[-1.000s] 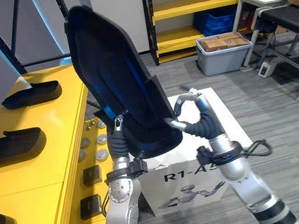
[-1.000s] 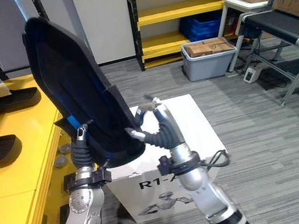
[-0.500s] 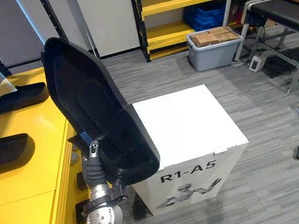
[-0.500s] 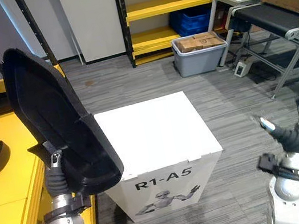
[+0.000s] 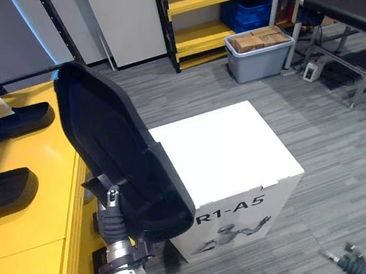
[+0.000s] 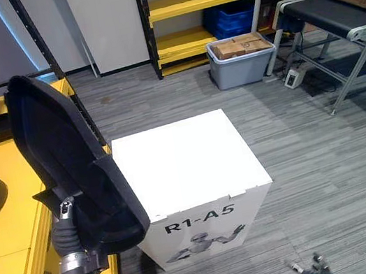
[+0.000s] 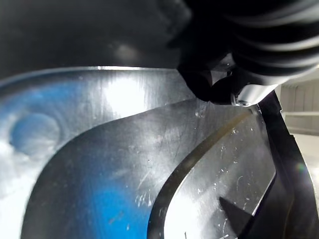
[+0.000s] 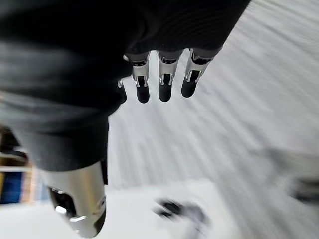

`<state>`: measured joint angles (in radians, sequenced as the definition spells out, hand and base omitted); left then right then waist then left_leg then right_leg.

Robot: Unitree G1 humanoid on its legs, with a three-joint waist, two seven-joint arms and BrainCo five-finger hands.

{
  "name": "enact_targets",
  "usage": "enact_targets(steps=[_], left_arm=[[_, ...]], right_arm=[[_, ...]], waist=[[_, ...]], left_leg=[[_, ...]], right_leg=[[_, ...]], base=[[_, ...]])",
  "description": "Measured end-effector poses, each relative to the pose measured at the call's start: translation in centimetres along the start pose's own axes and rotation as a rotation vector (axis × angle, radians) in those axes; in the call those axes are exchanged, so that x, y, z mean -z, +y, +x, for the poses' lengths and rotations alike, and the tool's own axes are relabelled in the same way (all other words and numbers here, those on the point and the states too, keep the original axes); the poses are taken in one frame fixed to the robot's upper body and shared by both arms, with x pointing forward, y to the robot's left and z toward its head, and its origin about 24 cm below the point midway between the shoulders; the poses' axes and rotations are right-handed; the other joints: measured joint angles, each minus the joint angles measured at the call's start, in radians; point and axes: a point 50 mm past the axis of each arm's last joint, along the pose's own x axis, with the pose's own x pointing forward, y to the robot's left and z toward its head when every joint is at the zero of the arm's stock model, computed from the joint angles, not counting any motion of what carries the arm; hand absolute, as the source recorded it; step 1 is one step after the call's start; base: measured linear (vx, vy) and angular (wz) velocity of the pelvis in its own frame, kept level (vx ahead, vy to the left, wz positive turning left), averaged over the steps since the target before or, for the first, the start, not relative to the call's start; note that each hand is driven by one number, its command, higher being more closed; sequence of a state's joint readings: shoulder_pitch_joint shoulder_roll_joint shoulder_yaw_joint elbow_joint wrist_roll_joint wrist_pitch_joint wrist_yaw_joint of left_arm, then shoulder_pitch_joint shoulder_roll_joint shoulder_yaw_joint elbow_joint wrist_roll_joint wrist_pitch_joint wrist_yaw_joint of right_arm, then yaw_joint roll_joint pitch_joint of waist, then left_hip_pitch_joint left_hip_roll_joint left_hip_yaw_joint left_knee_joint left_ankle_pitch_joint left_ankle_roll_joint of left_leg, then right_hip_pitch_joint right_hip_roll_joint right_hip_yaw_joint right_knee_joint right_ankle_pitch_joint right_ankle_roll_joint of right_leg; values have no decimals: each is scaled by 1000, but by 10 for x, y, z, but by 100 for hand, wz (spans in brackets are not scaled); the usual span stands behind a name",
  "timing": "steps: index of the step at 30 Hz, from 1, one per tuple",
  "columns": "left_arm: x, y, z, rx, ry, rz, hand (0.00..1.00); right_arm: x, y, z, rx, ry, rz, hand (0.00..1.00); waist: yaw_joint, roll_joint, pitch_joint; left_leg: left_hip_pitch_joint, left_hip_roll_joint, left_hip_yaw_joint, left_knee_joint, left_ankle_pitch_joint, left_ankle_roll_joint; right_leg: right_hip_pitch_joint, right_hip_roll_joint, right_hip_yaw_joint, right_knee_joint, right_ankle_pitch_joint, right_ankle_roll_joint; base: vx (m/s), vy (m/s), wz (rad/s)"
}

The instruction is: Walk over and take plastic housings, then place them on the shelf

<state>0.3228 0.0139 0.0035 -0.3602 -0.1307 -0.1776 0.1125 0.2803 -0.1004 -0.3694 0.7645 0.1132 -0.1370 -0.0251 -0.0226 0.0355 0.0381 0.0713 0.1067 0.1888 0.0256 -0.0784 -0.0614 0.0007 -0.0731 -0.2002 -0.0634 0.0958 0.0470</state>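
Left hand (image 5: 111, 213) grips black housing (image 5: 119, 155) (beside printed box (image 5: 221, 151)).

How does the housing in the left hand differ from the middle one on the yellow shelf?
The held housing stands nearly upright in the air, gripped by the left hand; the middle housing lies flat on the yellow shelf, untouched. Both are black moulded shells.

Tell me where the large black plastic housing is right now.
In the eye views, the large black plastic housing stands nearly upright on the robot's left, held by the left hand, between the yellow shelf and the white box.
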Motion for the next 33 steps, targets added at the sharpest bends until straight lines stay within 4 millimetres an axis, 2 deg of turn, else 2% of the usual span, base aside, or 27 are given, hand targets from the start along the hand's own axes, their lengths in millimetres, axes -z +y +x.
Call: enact_targets(steps=[5, 9, 12, 13, 14, 15, 16, 17, 20, 22, 23, 24, 26, 27, 29, 30, 31, 33], left_arm=[[3, -5, -1, 21, 12, 4, 100], [3, -7, -2, 26, 16, 0, 100], [3, -13, -2, 42, 15, -12, 100], [3, -17, -1, 52, 11, -20, 100], [2, -20, 0, 62, 5, -25, 100], [1, -20, 1, 63, 1, -26, 100], [0, -20, 2, 55, -6, -23, 100], [0, -19, 3, 45, -10, -20, 100], [-2, -23, 3, 38, -16, -42, 100], [-13, -30, 3, 62, -59, -68, 100], [-18, -33, 3, 72, -82, -79, 100], [-24, -37, 4, 85, -111, -96, 100], [-27, -39, 7, 91, -130, -102, 100], [-32, -43, 11, 98, -157, -114, 100], [-37, -55, 18, 142, -192, -136, 100], [-39, -63, 22, 175, -209, -149, 100], [-39, -68, 24, 197, -217, -158, 100], [-44, -83, 28, 249, -249, -194, 100]], right_arm=[[23, 13, -4, -61, 107, -8, 0], [25, 21, -4, -93, 120, -29, 0], [29, 32, -3, -134, 154, -67, 0], [27, 36, -3, -147, 151, -76, 0], [25, 39, -2, -155, 145, -80, 0], [25, 40, -1, -161, 144, -85, 0], [21, 47, 1, -182, 135, -97, 0], [16, 55, 3, -208, 122, -111, 0], [8, 63, 6, -234, 99, -133, 0], [6, 68, 6, -253, 85, -161, 0], [2, 70, 6, -256, 69, -166, 0], [-6, 72, 9, -253, 38, -169, 0], [-13, 76, 12, -252, 22, -170, 0], [-20, 80, 14, -250, 3, -165, 0], [-27, 79, 17, -237, -16, -171, 0], [-25, 76, 17, -228, -9, -173, 0], [-26, 75, 17, -221, -14, -176, 0], [-26, 69, 18, -207, -12, -184, 0]], waist=[[16, -2, 1], [25, -4, 2], [40, -16, 11], [37, -25, 21], [40, -33, 26], [40, -38, 29], [43, -51, 32], [63, -63, 34], [87, -46, 42], [112, -45, 46], [111, -44, 46], [114, -40, 49], [114, -45, 54], [108, -41, 66], [101, -48, 73], [80, -54, 67], [67, -54, 65], [40, -27, 51]], left_leg=[[2, -2, -6, 16, -17, 4], [3, -4, -19, 21, -21, 6], [0, -12, -58, 40, -26, 7], [-10, -22, -89, 60, -27, 9], [-31, -30, -127, 86, -29, 11], [-44, -34, -146, 99, -29, 11], [-70, -44, -177, 121, -34, 10], [-96, -57, -200, 141, -35, 7], [-140, -58, -298, 189, -33, -1], [-173, -63, -382, 200, -15, -17], [-198, -68, -415, 204, -1, -22], [-238, -77, -418, 194, 53, -23], [-244, -81, -382, 131, 120, -16], [-272, -25, -184, 205, 58, 23], [-295, 38, 15, 404, -42, 85], [-273, 59, 100, 478, -70, 104], [-256, 66, 136, 489, -84, 94], [-200, 78, 184, 413, -122, 36]], right_leg=[[-5, -8, -3, 41, -32, 11], [-16, -16, -11, 86, -60, 12], [-39, -41, -34, 204, -131, 15], [-55, -58, 6, 283, -171, 15], [-76, -60, 87, 339, -193, 13], [-81, -61, 120, 356, -207, 14], [-84, -68, 152, 371, -235, 33], [-83, -78, 157, 366, -267, 47], [-45, -81, 64, 359, -275, 42], [-18, -80, -24, 353, -279, 34], [-17, -84, -65, 353, -281, 31], [-18, -91, -128, 353, -285, 21], [-18, -102, -173, 346, -285, 6], [-13, -114, -250, 342, -270, -2], [15, -141, -320, 351, -270, -1], [36, -170, -383, 348, -270, 4], [46, -183, -402, 345, -271, 9], [58, -192, -447, 339, -267, 27]], base=[[2, 14, 3], [30, 26, 11], [46, 15, 45], [28, 19, 90], [14, 15, 100], [-12, -14, 99], [-33, -58, 85], [-55, -108, 87], [-71, -116, 88], [-109, -135, 128], [-155, -98, 157], [-136, -50, 137], [-118, -9, 121], [-83, 40, 114], [-74, 71, 128], [-86, 79, 127], [-94, 178, 125], [-39, 248, 92]])
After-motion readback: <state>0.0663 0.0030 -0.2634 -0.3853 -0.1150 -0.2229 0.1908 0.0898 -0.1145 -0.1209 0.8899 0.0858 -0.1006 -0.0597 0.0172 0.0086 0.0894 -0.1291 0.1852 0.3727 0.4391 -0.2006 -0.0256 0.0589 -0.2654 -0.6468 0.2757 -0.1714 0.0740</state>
